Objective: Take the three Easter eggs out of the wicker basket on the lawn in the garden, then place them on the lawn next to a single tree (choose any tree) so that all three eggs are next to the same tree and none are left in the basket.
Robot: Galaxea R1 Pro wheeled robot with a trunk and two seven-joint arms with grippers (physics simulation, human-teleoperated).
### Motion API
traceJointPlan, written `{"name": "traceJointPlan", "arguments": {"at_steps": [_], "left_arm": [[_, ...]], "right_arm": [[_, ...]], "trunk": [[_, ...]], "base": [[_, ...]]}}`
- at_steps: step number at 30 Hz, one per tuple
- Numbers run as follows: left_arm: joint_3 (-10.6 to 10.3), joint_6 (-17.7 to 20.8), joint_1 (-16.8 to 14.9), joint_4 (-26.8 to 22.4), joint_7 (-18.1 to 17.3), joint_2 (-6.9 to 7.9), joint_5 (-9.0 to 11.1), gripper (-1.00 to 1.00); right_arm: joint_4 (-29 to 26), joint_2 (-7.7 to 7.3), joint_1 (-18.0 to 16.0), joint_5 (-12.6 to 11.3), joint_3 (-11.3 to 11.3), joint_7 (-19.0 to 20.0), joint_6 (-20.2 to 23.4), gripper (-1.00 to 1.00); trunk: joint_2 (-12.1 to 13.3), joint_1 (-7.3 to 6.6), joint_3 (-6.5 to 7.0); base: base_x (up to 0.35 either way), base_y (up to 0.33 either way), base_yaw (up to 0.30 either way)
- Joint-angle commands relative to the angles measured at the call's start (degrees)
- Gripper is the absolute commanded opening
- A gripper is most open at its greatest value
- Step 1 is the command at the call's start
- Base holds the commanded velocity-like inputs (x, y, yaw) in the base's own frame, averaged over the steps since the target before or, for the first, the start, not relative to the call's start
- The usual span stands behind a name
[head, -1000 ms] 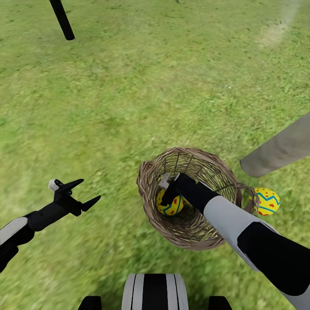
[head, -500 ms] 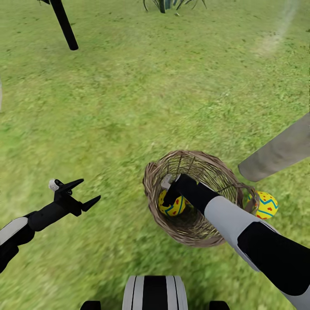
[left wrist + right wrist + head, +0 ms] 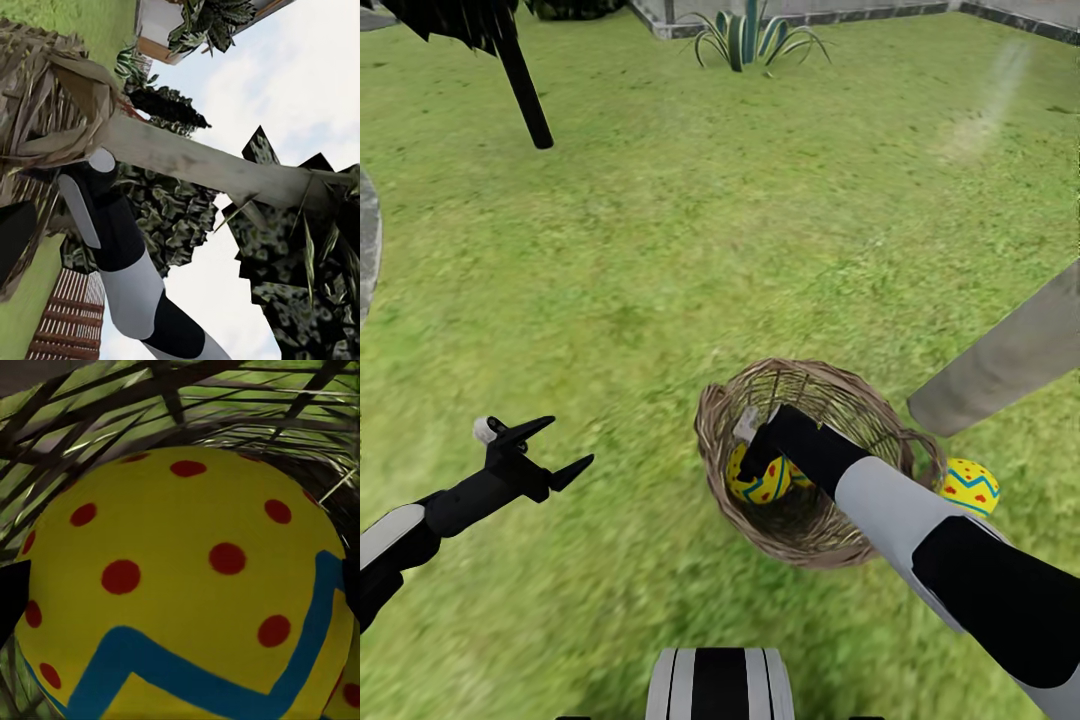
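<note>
The wicker basket (image 3: 860, 400) stands on the lawn (image 3: 710, 250), close to the pale trunk of the tree (image 3: 1010, 355). My right gripper (image 3: 750, 452) reaches down into it. One Easter egg (image 3: 760, 482) lies between the open fingers, yellow with red dots and a blue zigzag. Up close this egg (image 3: 180, 570) takes up most of the right wrist view, a dark fingertip (image 3: 10, 594) at each side. Part of a second egg (image 3: 798, 472) peeks out behind it. Another egg (image 3: 970, 487) rests on the grass just right of the basket. My left gripper (image 3: 550, 448) hovers open over grass.
A thin dark-trunked tree (image 3: 525, 95) stands at the far left, a spiky plant (image 3: 755, 35) by the far border. A grey stone edge (image 3: 365, 240) shows at the left. In the left wrist view, basket weave (image 3: 37, 112), the trunk (image 3: 210, 165) and my right arm (image 3: 120, 262) appear.
The head camera has tilted up, bringing the far plant and border into view. Both grippers keep their places, the right one still around the egg in the basket.
</note>
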Motion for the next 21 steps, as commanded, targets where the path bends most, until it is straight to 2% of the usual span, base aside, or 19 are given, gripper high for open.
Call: {"name": "traceJointPlan", "arguments": {"at_steps": [1, 6, 10, 13, 21], "left_arm": [[-0.2, 0.2, -0.1, 0.1, -0.3, 0.08, 0.1, 1.00], [-0.2, 0.5, -0.1, 1.3, -0.1, 0.11, 0.0, 1.00], [-0.2, 0.5, -0.1, 1.6, -0.1, 0.11, -0.1, 1.00], [-0.3, 0.6, -0.1, 4.4, -0.2, 0.06, -0.1, 1.00], [-0.3, 0.6, -0.1, 4.6, -0.2, 0.03, 0.0, 1.00]], "right_arm": [[-0.1, -0.01, 0.0, 0.7, 0.1, 0.4, 0.0, -1.00], [-0.1, -0.16, 0.0, 0.7, 0.1, 0.4, 0.0, -1.00], [-0.1, -0.18, 0.0, 0.7, 0.1, 0.4, 0.0, -1.00], [-0.1, -0.39, 0.0, 0.7, 0.1, 0.4, 0.0, -1.00], [-0.1, -0.49, 0.0, 0.7, 0.1, 0.4, 0.0, -1.00]], "trunk": [[0.0, -0.03, 0.19], [0.1, -0.16, 1.30], [0.1, -0.26, 2.19], [0.2, -0.34, 2.85], [0.3, -0.55, 4.62]], "base": [[0.000, 0.000, 0.000], [-0.001, 0.000, 0.000], [-0.152, 0.000, 0.000], [-0.017, 0.000, 0.000], [-0.098, 0.000, 0.000]]}}
